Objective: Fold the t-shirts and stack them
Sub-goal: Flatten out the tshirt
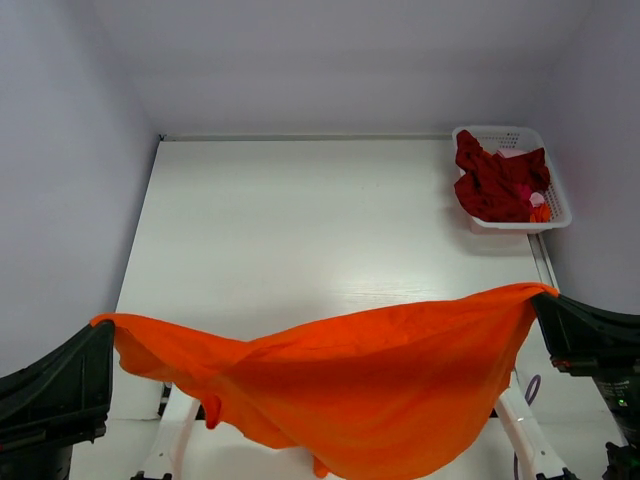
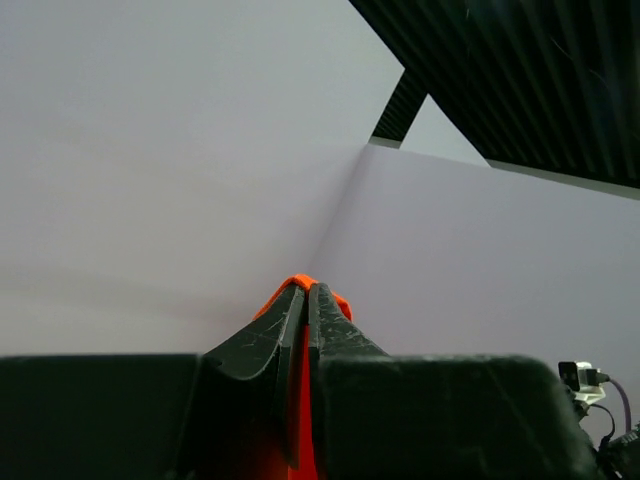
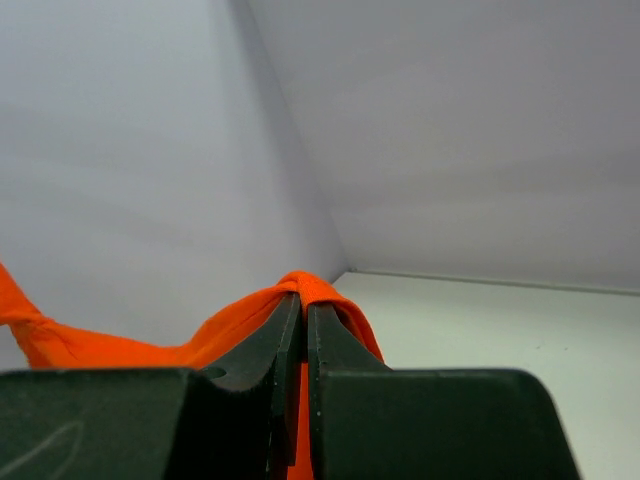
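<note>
The orange t-shirt (image 1: pixel 370 390) runs off the bottom edge (hem unseen), hiding the near edge of the table (image 1: pixel 300 230).

Mid table (image 1: pixel 300 220) free; orange shirt (image 1: pixel 380 380) spans front, basket (image 1: pixel 497 130) far-R corner.

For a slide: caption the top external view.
Left gripper and right gripper hold the orange t-shirt aloft; red t-shirt lies in basket.

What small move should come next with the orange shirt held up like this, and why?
Probably bring both grippers forward and down together, draping the orange t-shirt flat onto the table. The left gripper and right gripper are each shut on one end of it, and the cloth sags in the air between them, so it cannot be folded yet.
</note>
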You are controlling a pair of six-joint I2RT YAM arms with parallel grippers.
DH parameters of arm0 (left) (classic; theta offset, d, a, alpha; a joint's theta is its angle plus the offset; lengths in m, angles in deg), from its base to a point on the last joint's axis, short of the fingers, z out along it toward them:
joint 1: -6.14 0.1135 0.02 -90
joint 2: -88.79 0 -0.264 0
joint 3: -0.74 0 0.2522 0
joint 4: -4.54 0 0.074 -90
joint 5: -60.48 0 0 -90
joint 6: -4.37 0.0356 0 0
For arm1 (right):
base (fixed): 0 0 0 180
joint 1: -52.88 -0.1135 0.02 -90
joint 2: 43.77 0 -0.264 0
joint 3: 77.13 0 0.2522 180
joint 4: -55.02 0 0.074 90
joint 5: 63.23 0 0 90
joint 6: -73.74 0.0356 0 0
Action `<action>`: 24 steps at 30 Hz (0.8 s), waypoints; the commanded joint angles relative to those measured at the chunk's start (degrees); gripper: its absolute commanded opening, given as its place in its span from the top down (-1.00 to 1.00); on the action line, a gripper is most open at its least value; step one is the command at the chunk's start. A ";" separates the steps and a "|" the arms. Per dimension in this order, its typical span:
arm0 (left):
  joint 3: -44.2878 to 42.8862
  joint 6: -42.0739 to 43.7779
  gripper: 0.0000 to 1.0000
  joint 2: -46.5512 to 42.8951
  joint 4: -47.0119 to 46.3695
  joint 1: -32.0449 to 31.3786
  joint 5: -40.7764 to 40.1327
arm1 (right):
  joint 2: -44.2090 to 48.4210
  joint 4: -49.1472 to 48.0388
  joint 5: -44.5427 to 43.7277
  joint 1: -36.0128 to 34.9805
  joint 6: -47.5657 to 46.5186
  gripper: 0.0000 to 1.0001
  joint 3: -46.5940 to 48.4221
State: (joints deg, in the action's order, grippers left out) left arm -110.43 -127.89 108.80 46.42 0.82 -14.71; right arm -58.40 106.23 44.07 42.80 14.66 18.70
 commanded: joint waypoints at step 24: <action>28.40 5.87 1.00 10.48 -14.48 -0.48 -12.79 | -9.36 -13.53 -5.70 0.42 -1.30 1.00 -24.49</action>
State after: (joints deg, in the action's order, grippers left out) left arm -83.24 -123.25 116.80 39.95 0.56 -25.99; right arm -66.23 100.44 39.13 42.80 13.54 -4.73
